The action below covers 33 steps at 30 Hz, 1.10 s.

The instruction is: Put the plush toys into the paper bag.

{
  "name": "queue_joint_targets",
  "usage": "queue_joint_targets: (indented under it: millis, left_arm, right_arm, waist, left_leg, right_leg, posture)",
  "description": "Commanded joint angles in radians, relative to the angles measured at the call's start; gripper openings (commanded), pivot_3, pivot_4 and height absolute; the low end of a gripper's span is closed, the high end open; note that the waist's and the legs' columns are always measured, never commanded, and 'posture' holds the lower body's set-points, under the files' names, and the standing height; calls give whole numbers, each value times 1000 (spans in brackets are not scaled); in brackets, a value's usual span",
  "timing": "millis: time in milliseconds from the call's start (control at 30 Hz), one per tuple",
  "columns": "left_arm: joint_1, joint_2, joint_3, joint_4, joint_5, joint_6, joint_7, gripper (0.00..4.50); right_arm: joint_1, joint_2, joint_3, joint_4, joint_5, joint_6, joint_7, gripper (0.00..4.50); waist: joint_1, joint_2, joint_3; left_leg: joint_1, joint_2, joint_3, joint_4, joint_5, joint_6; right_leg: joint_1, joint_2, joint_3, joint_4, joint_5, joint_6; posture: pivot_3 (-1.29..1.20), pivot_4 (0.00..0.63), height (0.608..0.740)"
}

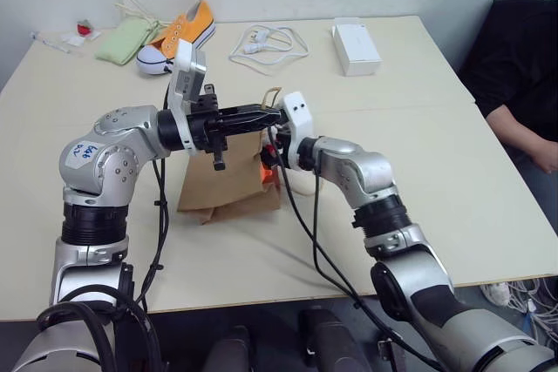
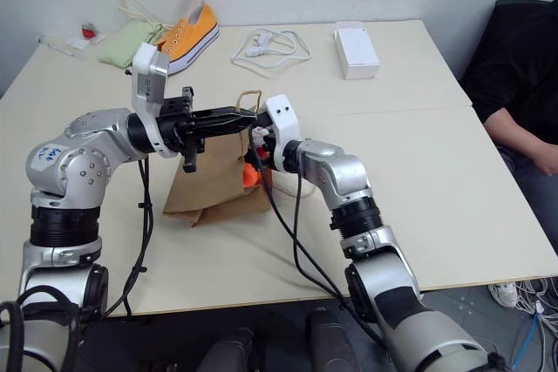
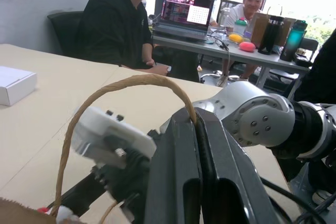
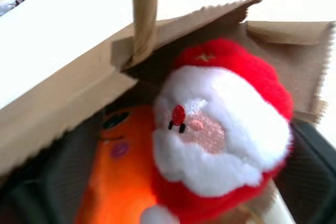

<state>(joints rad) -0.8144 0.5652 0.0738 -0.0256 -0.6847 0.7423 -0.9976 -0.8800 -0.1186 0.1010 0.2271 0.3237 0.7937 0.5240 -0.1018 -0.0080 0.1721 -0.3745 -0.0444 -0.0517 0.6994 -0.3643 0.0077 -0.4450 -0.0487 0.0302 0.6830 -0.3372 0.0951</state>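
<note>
At frame centre, the left gripper [image 1: 266, 115] reaches level, clamped on the brown kraft paper bag's [image 1: 228, 182] twisted handle [image 3: 126, 85], while the right gripper [image 2: 255, 163], spread wide, presents the red-and-white round plush [image 4: 223, 129] and orange plush [image 4: 123, 171] at its mouth.

Left gripper [image 1: 261, 115] level, pointing right, fingers [image 3: 210, 166] pressed together; right gripper [image 1: 272, 156] reaching forward-left beneath it.

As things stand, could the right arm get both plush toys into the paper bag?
Probably yes. The left gripper holds a handle, lifting the paper bag's mouth, and the Santa toy and orange toy sit at the opening, nothing blocking.
</note>
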Motion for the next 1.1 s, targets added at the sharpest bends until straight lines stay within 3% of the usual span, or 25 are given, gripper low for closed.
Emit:
queue_joint_targets:
  millis: [33,200,333,500,900,1000,1100]
  left_arm:
    - [-19,8,26,-6,-8,-22,-4,0]
    - [-28,10,24,10,-4,-26,-13,0]
    - [-40,18,21,36,3,-34,-28,0]
    - [-59,33,26,72,15,-47,-42,0]
    - [-62,41,26,53,14,-36,-40,0]
    - [-58,45,30,43,12,-33,-36,0]
    - [-53,49,33,36,10,-31,-32,0]
  right_arm:
    - [88,-94,-20,-276,60,131,26,4459]
    - [278,-230,-155,-615,204,404,4,4459]
    - [417,-230,-336,-758,313,644,-32,4459]
    - [484,-94,-499,-776,356,817,-94,4459]
    - [314,254,-786,-441,288,744,-341,4459]
    - [307,257,-790,-407,285,697,-372,3849]
    - [326,239,-748,-440,318,681,-359,2749]
  waist:
    - [7,0,0]
    - [25,0,0]
    - [38,0,0]
    - [50,0,0]
    - [44,0,0]
    - [44,0,0]
    - [47,0,0]
  left_leg:
    - [0,0,0,0,0,0]
    - [-1,0,0,-1,0,0]
    - [-1,0,2,-1,0,0]
    - [-1,0,4,0,0,0]
    - [1,0,4,-1,0,0]
    - [2,-1,4,-1,0,0]
    - [3,-1,4,-1,0,0]
  right_leg:
    - [0,0,0,0,0,0]
    - [0,0,1,-2,0,0]
    - [1,0,3,-3,0,0]
    - [1,0,5,-2,0,0]
    - [0,0,4,1,0,0]
    - [1,0,5,2,0,0]
    - [1,0,5,4,0,0]
  posture:
    - [0,150,740]
    - [0,150,740]
    - [0,150,740]
    - [0,150,740]
    - [0,150,740]
    - [0,150,740]
    - [0,150,740]
